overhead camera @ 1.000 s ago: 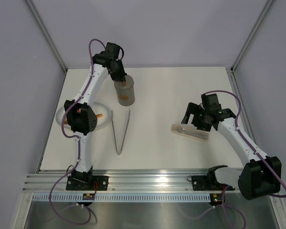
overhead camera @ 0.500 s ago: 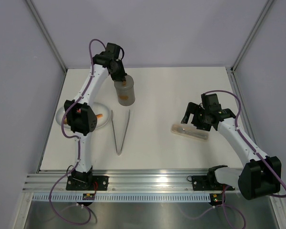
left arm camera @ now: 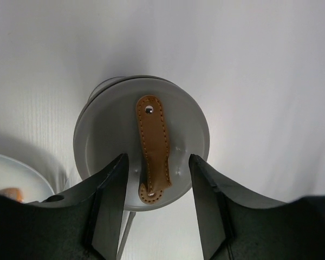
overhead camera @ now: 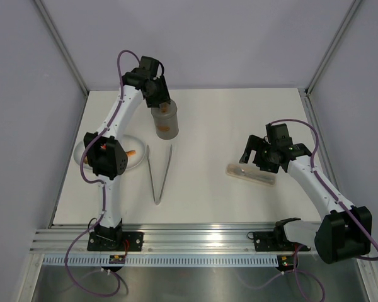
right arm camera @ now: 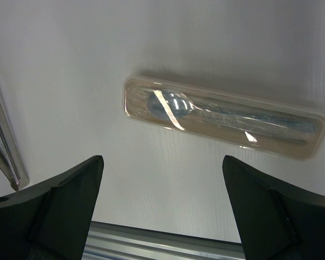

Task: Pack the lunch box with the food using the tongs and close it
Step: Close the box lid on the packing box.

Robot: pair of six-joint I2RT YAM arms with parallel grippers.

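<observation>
The grey lunch box (overhead camera: 166,124) stands upright at the back left of the table with its round lid (left arm camera: 105,135) on top. My left gripper (overhead camera: 159,100) hangs just above it, open; its fingers (left arm camera: 111,184) stand either side of the lid's tan strip handle (left arm camera: 153,143) without touching it. The silver tongs (overhead camera: 159,173) lie flat in a narrow V in front of the box. A small orange piece of food (overhead camera: 133,153) rests on the white plate (overhead camera: 140,162). My right gripper (overhead camera: 255,159) is open and holds nothing.
A flat tan case with a clear lid and a spoon inside lies on the table just beyond the right gripper (right arm camera: 162,160). The tongs' end (right arm camera: 2,146) shows at that view's left edge. The aluminium rail (overhead camera: 195,239) runs along the near edge.
The left gripper's jaws have opened off the lid's tan handle, leaving the lid on the box. The right arm has not moved.
</observation>
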